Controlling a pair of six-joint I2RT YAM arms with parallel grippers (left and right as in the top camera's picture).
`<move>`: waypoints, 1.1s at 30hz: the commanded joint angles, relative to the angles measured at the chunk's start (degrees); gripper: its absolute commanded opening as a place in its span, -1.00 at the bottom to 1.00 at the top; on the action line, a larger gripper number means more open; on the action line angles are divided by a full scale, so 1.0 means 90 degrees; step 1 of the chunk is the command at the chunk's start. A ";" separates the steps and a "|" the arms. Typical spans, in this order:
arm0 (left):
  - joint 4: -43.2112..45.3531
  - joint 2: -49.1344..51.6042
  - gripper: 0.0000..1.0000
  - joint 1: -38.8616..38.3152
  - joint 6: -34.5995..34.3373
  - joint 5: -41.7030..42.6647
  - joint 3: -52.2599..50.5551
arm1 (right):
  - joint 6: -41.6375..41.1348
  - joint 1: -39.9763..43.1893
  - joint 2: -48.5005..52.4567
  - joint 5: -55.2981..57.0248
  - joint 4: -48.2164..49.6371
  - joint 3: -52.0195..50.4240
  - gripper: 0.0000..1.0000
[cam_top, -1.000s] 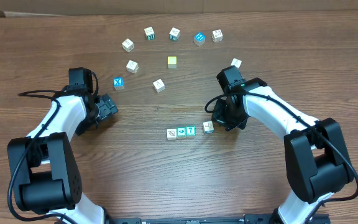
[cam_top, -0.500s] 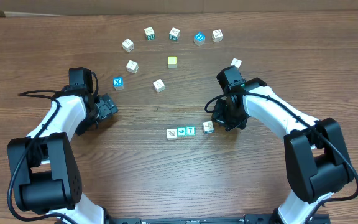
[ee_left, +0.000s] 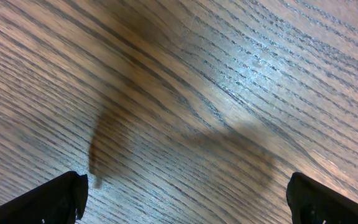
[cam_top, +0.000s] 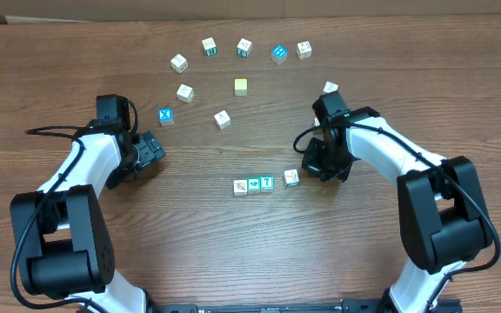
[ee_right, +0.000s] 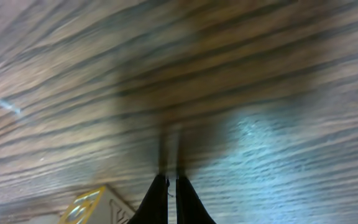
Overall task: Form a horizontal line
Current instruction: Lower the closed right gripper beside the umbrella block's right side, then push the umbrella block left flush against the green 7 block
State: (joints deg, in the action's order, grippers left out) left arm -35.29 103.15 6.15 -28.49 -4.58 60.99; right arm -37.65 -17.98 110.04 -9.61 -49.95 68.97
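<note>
Horizontal line (cam_top: 266,183) (fourth cube (cam_top: 291,177) apart)

The right gripper (ee_right: 171,190) hangs close above the wood-grain table (ee_right: 272,68), its two dark fingertips pressed together with only a thin slit between them. Its shadow darkens the wood just ahead. Just beside the fingertips, a pale cube (ee_right: 95,208) with a yellow-marked face sits on the table, partly cut off by the frame.

Wood-grain table (cam_top: 233,252) — smooth, faintly glossy under the light
</note>
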 commanded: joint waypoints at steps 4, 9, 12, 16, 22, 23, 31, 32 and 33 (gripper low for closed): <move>0.0000 0.0073 0.99 0.0010 0.0022 -0.0034 -0.0024 | 0.0017 0.0005 0.0034 -0.0114 0.0022 -0.0041 -0.93; 0.0000 0.0073 0.99 0.0010 0.0022 -0.0036 -0.0024 | 0.0017 0.0005 0.0034 -0.0114 0.0029 -0.0041 -0.93; 0.0000 0.0073 0.99 0.0010 0.0022 -0.0036 -0.0024 | 0.0070 -0.0002 0.0034 -0.0187 0.0015 -0.0041 -0.93; 0.0000 0.0073 1.00 0.0010 0.0022 -0.0036 -0.0024 | 0.0041 -0.0104 0.0039 -0.0306 -0.0012 -0.0041 -0.93; 0.0002 0.0073 0.99 0.0010 0.0022 -0.0036 -0.0024 | -0.0083 -0.0141 0.0039 -0.0236 -0.0005 -0.0041 -0.93; 0.0000 0.0073 0.99 0.0010 0.0022 -0.0036 -0.0024 | -0.0075 -0.0146 0.0039 -0.0233 -0.0005 -0.0041 -0.92; 0.0000 0.0073 0.99 0.0010 0.0022 -0.0036 -0.0024 | -0.0027 -0.0194 0.0039 -0.0306 0.0017 -0.0041 -0.93; 0.0000 0.0073 0.99 0.0010 0.0022 -0.0036 -0.0024 | -0.0027 -0.0214 0.0039 -0.0304 0.0029 -0.0041 -0.93; 0.0002 0.0073 0.99 0.0010 0.0022 -0.0036 -0.0024 | -0.0027 -0.0219 0.0039 -0.0304 0.0039 -0.0041 -0.93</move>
State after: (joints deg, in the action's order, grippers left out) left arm -35.29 103.15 6.15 -28.49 -4.58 60.99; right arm -37.71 -19.27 110.17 -11.84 -50.09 68.97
